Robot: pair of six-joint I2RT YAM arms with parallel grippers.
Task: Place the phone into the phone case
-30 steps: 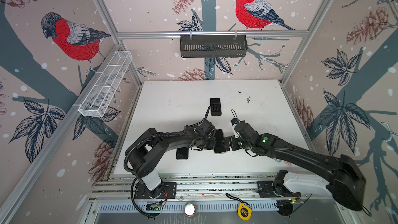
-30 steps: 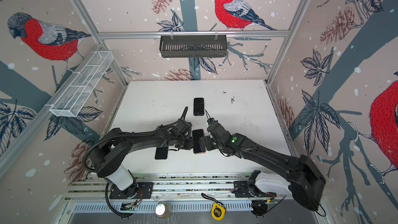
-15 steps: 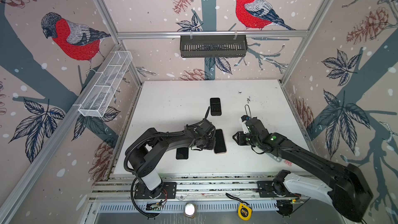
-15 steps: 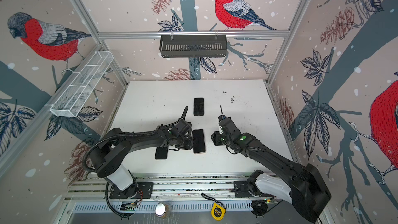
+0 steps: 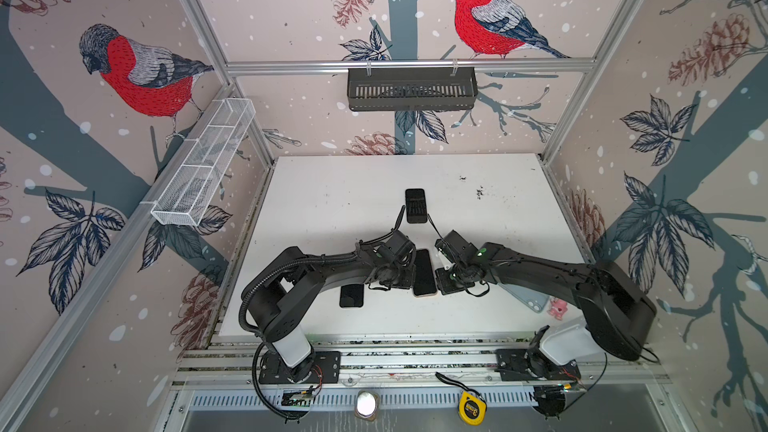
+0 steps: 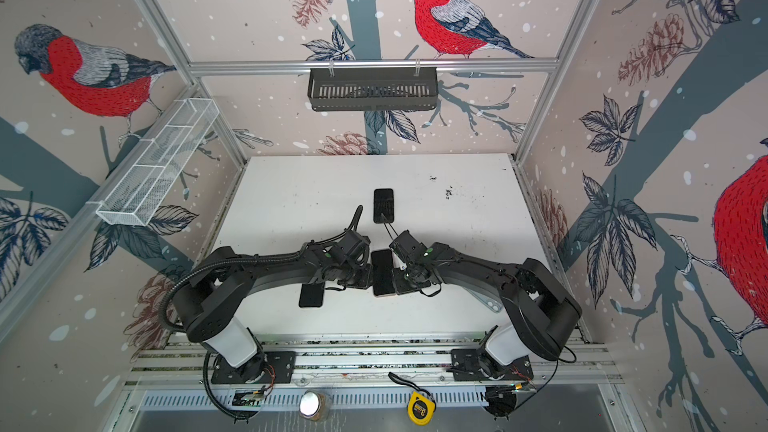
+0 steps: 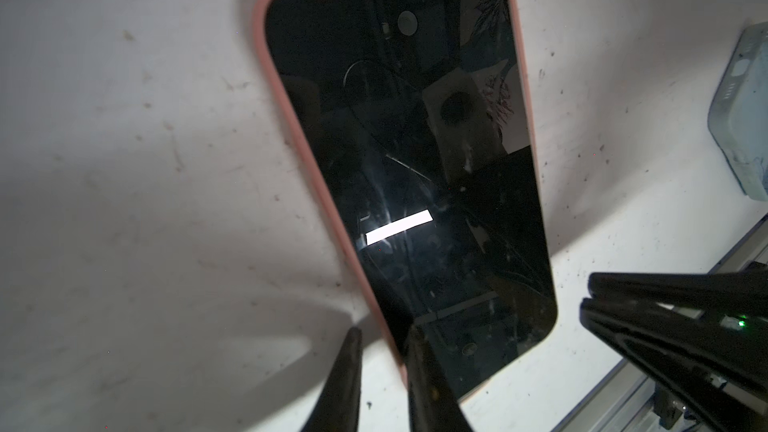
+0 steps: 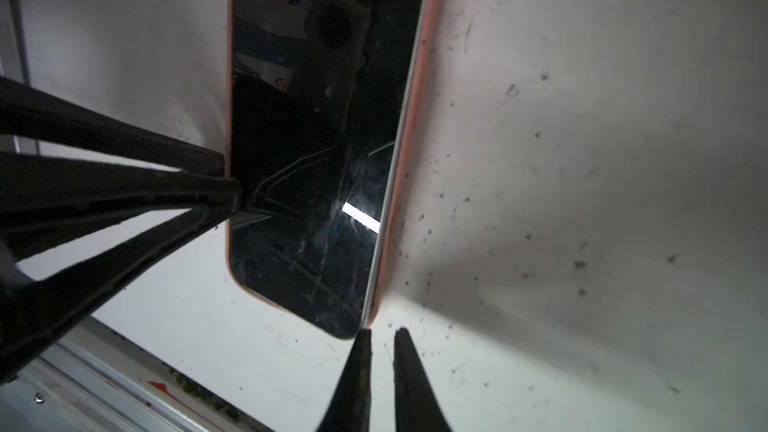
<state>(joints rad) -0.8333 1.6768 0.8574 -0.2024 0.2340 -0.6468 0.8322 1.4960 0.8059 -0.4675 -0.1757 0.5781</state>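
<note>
Bench (image 5: 332, 201): white, scuffed. Phone (image 5: 424, 272): screen up inside the pink phone case (image 7: 260, 27), flat on the bench between both arms. Left fingers (image 7: 419, 367): part open, astride the case's rim. Right fingers (image 8: 357, 367): nearly together, empty, one tip touching the case's corner.
</note>
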